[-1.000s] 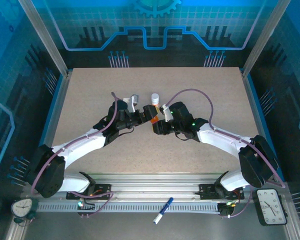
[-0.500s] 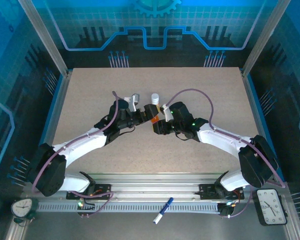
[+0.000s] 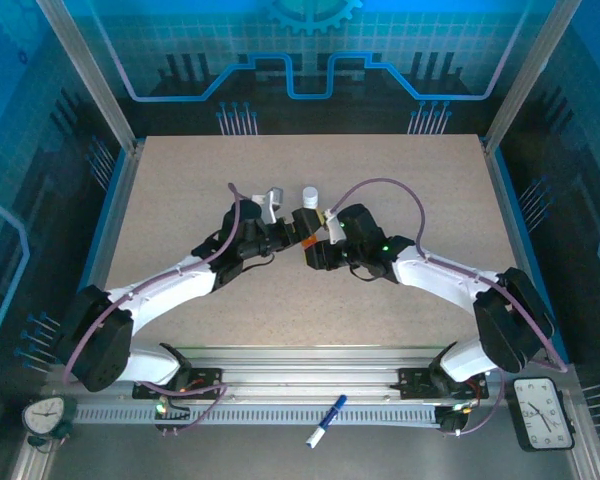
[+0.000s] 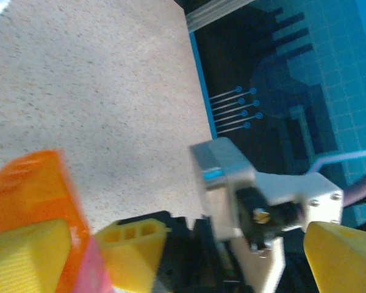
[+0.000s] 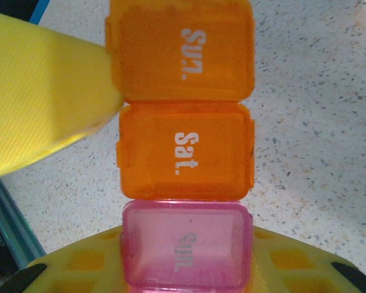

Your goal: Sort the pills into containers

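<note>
The containers [image 5: 184, 155] are at mid-counter [image 3: 180, 200], orange lids marked Sun. and Sat., then a pink cell. The right pincer [image 3: 316, 248], at 4 o'clock of them, seems clamped narrow on the pink end; the left pincer [image 3: 294, 234] gapes wide at 9 o'clock. A white-capped bottle [image 3: 309, 195] stands at 12 o'clock.

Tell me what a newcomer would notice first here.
The pill strip looms close in the right wrist view: orange cells marked Sun. and Sat., then a pink one. From above, left gripper and right gripper meet over the middle of the table, a white-capped bottle just beyond them.
</note>
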`<state>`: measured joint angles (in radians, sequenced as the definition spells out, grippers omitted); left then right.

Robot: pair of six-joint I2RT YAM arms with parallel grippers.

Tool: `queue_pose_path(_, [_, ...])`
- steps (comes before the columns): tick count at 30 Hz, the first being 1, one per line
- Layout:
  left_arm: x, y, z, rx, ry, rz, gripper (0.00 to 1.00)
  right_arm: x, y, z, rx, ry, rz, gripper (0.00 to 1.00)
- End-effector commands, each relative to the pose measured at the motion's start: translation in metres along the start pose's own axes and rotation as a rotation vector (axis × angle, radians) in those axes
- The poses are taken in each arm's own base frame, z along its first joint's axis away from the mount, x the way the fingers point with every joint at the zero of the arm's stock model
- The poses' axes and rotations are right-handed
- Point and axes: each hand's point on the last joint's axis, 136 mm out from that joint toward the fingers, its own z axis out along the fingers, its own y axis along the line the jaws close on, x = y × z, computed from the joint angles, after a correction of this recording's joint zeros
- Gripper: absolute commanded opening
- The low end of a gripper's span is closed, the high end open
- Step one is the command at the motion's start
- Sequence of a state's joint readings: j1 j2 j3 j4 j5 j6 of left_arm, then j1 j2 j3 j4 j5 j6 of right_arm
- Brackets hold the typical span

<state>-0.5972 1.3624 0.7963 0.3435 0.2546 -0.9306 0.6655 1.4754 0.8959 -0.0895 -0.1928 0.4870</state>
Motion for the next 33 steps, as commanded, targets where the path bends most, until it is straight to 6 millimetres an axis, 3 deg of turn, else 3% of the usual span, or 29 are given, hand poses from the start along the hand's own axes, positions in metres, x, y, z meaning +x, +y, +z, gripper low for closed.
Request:
queue_pose_path(1, [-0.005,-0.041,0.001,0.118,-0.009,0.013,0.99,0.004,-0.001,0.006,-0.015,0.012,0.005,0.25])
queue_pose_path(4, [-0.007,-0.047,-0.002,0.131,-0.024,0.011,0.99,0.004,-0.002,0.007,-0.011,0.011,0.008,0.25])
queue_pose_path(8, [-0.017,-0.041,-0.013,0.068,-0.089,0.039,0.99,0.003,-0.004,0.006,-0.006,0.005,0.008,0.25])
queue_pose_path(14, [-0.045,-0.010,-0.045,-0.081,-0.214,0.063,0.99,0.020,-0.021,0.011,0.035,0.053,0.004,0.27])
queue_pose_path(18, [-0.060,0.022,-0.064,-0.166,-0.245,0.045,0.99,0.032,-0.029,0.020,0.059,0.115,-0.029,0.29])
queue_pose_path(20, [-0.063,0.039,-0.072,-0.207,-0.249,0.038,0.99,0.028,-0.028,0.025,0.062,0.126,-0.058,0.29])
queue_pose_path(27, [-0.060,0.083,-0.090,-0.318,-0.226,0.036,0.99,0.038,-0.032,0.050,0.118,0.228,-0.169,0.32])
queue_pose_path(33, [-0.059,0.094,-0.095,-0.347,-0.196,0.046,0.99,0.052,-0.031,0.069,0.145,0.297,-0.258,0.35])
